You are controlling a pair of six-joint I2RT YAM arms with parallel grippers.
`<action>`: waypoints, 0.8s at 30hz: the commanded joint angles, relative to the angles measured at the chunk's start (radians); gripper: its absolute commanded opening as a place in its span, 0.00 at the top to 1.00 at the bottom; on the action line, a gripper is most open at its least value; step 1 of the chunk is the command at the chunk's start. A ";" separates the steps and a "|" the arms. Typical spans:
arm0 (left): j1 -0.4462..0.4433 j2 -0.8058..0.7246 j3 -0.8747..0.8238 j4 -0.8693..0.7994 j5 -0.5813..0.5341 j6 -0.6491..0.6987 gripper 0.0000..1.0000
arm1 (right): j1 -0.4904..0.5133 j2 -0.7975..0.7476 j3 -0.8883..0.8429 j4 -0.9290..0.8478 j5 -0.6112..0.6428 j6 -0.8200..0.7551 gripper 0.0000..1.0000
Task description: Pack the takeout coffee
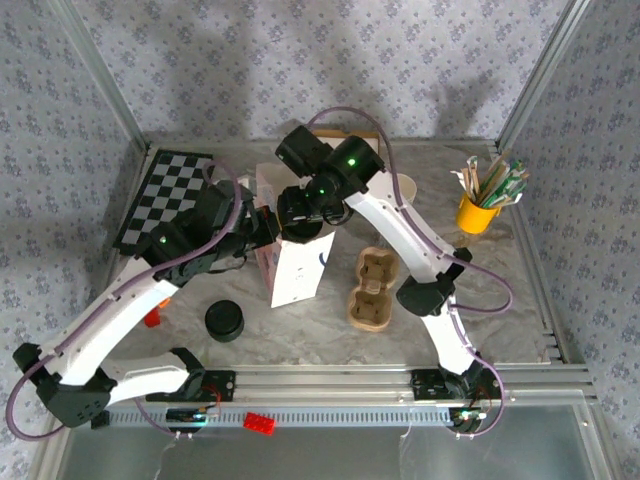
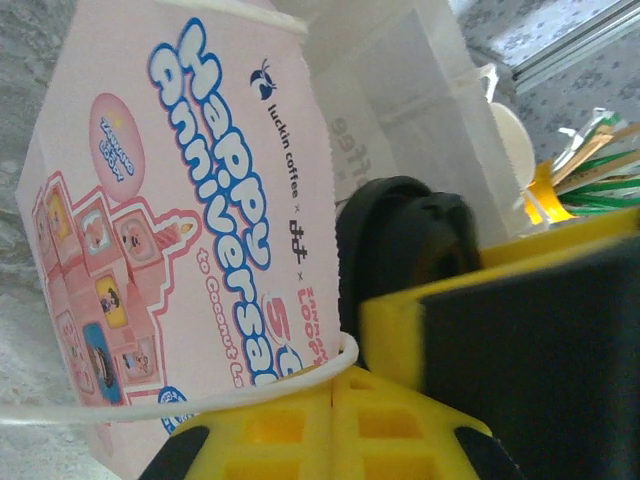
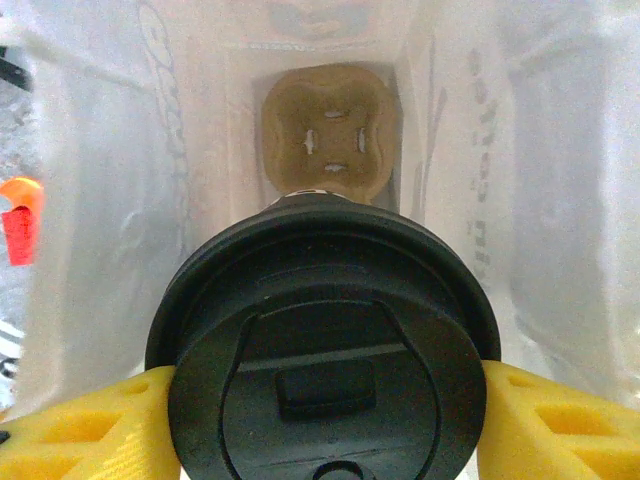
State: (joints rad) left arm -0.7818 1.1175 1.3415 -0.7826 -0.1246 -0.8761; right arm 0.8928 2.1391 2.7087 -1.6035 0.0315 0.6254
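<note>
The takeout coffee (image 3: 325, 340) shows its round black lid from above, gripped on both sides by the yellow fingers (image 3: 90, 425) of my right gripper (image 3: 325, 405). It hangs inside the open top of the white paper bag (image 1: 297, 270), over a brown cardboard cup holder (image 3: 325, 130) lying on the bag's floor. In the top view my right gripper (image 1: 305, 215) points down into the bag's mouth. My left gripper (image 2: 333, 400) is shut with a white cord handle (image 2: 200, 400) caught at its fingertips, beside the pink printed bag (image 2: 150, 220). It sits at the bag's left rim (image 1: 258, 228).
A second cardboard cup carrier (image 1: 372, 290) lies right of the bag. A squat stack of black lids (image 1: 225, 320) stands at the front left. A yellow cup of stirrers (image 1: 478, 212) is at the right, with a checkered board (image 1: 165, 200) at the back left.
</note>
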 commanded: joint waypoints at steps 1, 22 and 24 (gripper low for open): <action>-0.008 -0.036 -0.009 0.006 -0.028 -0.013 0.96 | 0.005 0.010 0.016 -0.140 0.053 0.013 0.33; -0.011 -0.099 -0.084 0.062 -0.018 -0.089 0.84 | 0.034 0.079 0.006 -0.138 0.022 0.012 0.33; -0.007 -0.109 -0.079 0.051 -0.028 -0.083 0.81 | 0.040 0.085 0.006 -0.149 0.014 0.012 0.33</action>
State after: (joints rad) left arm -0.7876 1.0290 1.2533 -0.7181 -0.1337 -0.9630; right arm 0.9199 2.2002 2.7083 -1.6035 0.0566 0.6250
